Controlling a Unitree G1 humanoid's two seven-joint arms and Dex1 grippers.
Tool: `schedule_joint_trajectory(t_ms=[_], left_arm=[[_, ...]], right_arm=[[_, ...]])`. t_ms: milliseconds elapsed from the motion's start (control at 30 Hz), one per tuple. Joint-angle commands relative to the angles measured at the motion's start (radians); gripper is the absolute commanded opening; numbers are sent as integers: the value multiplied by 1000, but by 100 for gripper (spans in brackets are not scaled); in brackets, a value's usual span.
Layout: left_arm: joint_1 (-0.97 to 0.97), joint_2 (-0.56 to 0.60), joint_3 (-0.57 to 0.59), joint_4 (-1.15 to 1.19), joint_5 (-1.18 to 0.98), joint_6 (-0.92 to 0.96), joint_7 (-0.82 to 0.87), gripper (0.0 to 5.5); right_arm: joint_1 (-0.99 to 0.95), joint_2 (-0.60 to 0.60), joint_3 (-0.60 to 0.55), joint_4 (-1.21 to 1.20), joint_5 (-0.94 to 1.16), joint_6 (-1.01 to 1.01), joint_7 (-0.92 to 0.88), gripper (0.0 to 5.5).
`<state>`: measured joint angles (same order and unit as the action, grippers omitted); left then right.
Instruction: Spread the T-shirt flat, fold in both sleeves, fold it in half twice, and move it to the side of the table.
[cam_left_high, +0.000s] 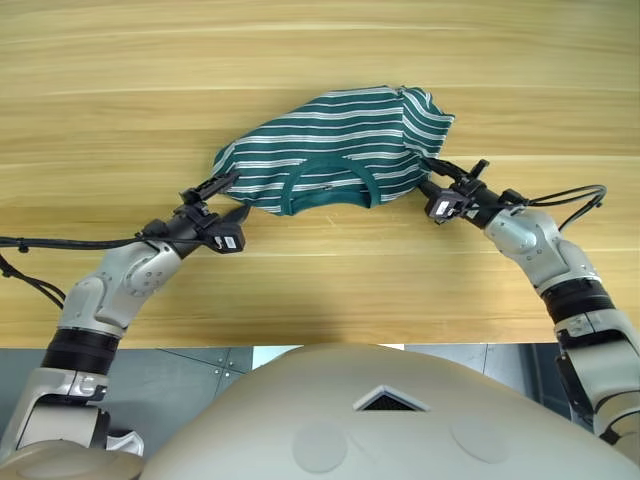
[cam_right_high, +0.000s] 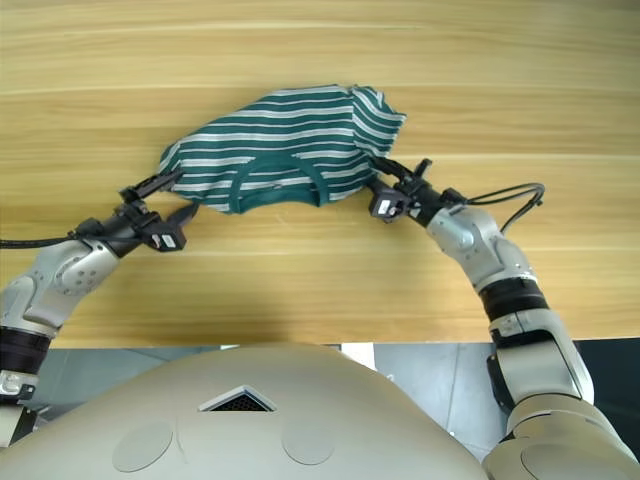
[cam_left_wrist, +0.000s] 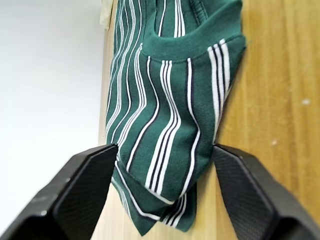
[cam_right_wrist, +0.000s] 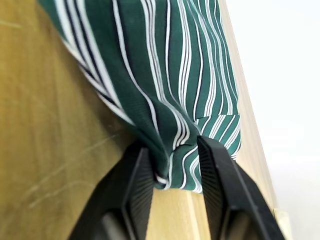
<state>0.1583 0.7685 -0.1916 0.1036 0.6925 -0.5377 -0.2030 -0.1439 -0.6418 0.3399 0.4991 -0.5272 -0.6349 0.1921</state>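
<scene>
I see the T-shirt (cam_left_high: 335, 150) bunched mid-table (cam_left_high: 320, 60). At its 4 o'clock, my right gripper (cam_left_high: 425, 174) pinches the cloth. At 8 o'clock, my left gripper (cam_left_high: 236, 195) straddles the edge, fingers spread.

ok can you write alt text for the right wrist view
The right gripper pinches a bunched edge of a green T-shirt with white and dark stripes, with the wooden table beneath it.
</scene>
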Motion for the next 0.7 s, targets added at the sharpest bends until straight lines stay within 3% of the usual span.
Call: schedule_joint_trajectory(t_ms=[33, 200, 700], left_arm=[[8, 3, -57, 56, 65, 41, -20, 349], [-30, -16, -101, 103, 74, 39, 6, 349], [-23, 15, -144, 99, 40, 22, 0, 104]], right_arm=[[24, -3, 24, 22, -18, 7, 27, 71], [17, 0, 27, 23, -16, -1, 24, 5], [-2, 6, 33, 71, -28, -12, -7, 0]])
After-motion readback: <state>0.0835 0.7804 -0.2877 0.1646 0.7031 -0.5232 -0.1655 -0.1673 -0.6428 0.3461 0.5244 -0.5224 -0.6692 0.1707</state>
